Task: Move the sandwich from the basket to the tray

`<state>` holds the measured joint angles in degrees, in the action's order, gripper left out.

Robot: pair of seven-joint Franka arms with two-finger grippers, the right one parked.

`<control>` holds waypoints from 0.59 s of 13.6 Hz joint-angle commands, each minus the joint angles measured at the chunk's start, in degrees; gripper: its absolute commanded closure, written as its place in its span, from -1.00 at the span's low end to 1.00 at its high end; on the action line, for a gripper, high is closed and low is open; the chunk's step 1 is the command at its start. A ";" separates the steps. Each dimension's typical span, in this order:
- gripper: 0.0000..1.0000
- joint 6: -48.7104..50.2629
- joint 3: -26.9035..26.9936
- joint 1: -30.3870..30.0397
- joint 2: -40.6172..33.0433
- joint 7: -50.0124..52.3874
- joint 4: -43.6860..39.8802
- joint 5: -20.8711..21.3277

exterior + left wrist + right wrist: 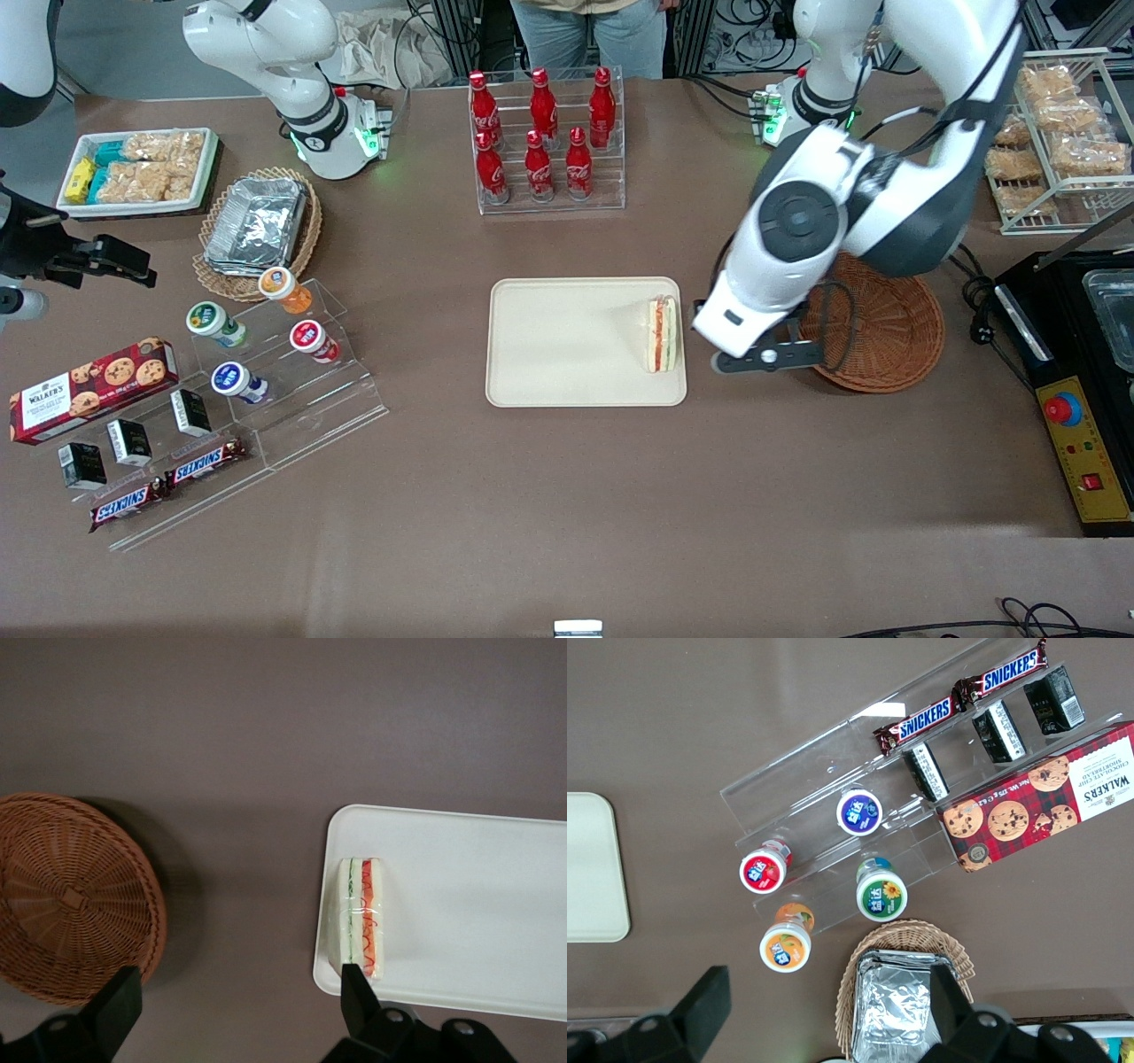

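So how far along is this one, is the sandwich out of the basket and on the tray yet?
Essentially done. The sandwich stands on its edge on the tray, at the end nearest the basket, which holds nothing. Nothing is in hand: the gripper is open and empty, hovering above the bare table between basket and tray, with one finger over the tray's rim. All that seems left is pulling the arm away.

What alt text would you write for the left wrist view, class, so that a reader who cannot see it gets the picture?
A wrapped sandwich stands on edge on a cream tray, at the end nearest a reddish-brown wicker basket, which holds nothing. The open gripper hovers above the brown table between basket and tray, holding nothing.
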<state>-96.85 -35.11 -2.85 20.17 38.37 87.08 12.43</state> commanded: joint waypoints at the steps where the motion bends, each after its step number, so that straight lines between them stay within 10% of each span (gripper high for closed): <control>1: -1.00 2.10 1.61 -2.24 -6.44 -1.71 0.81 -4.51; 8: -1.00 9.49 22.62 1.36 -22.95 -20.79 6.32 -11.99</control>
<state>-87.54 -15.28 -2.44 3.91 18.94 87.72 1.65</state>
